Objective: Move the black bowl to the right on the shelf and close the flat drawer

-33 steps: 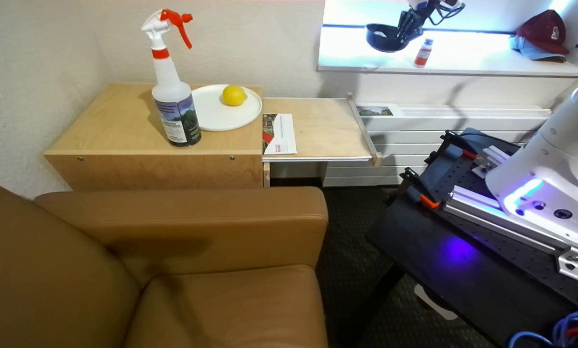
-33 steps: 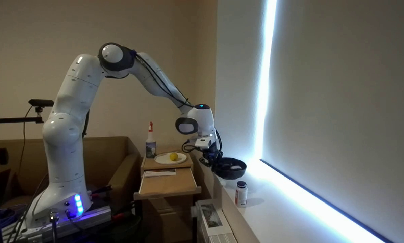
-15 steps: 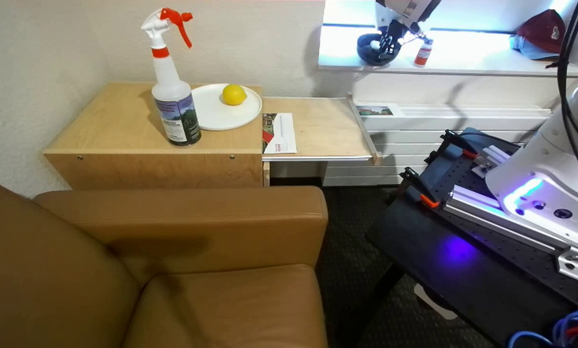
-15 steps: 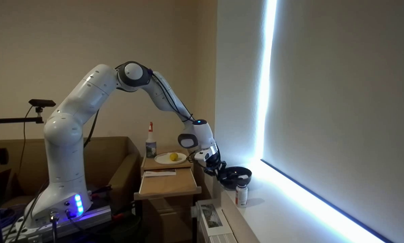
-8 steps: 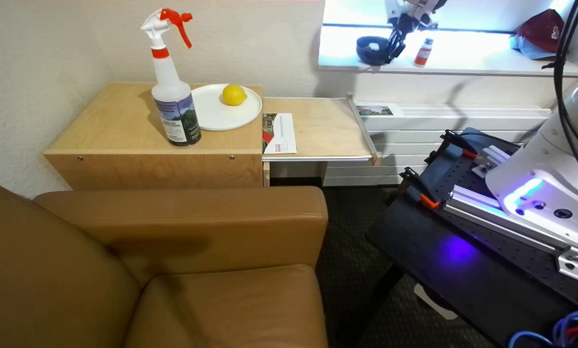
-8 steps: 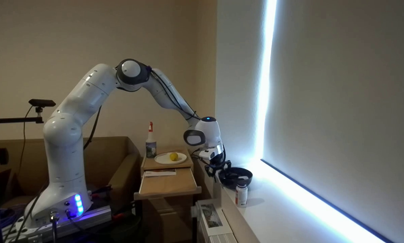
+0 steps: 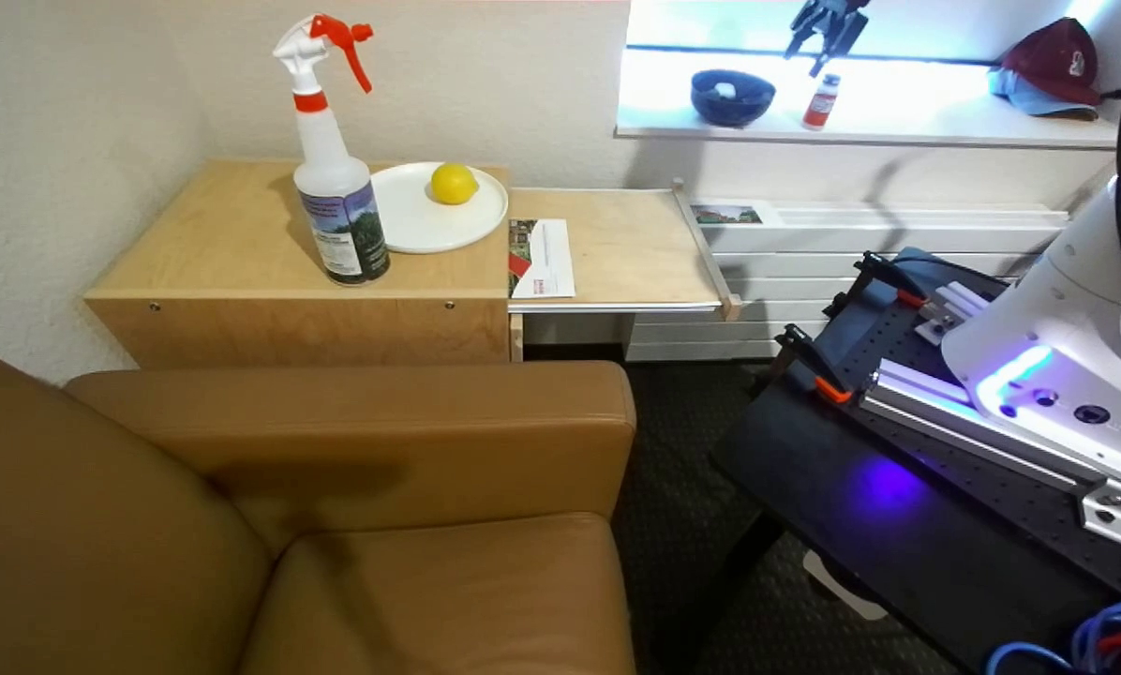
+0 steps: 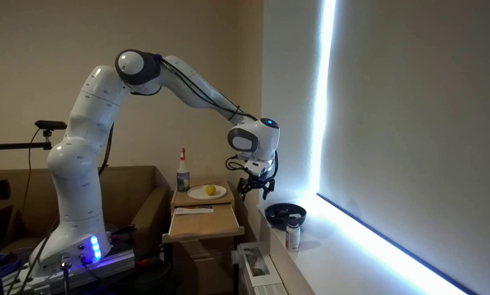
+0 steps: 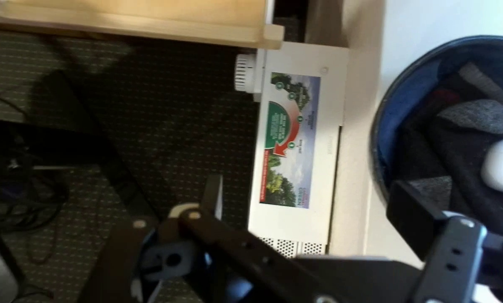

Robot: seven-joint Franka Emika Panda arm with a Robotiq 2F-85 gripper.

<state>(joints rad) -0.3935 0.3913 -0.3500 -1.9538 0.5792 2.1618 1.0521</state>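
In exterior view, steep look down, sofa nearest lens, cabinet beyond. In exterior view, nearly level look along shelf, well back from cabinet, arm side-on. Wrist view faces down, close to black bowl, cut off at right edge. All three views share black bowl, shelf, front of flat drawer.

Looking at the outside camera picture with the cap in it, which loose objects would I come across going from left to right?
White spray bottle → yellow fruit → leaflet → black bowl → small red-labelled bottle → dark red cap.
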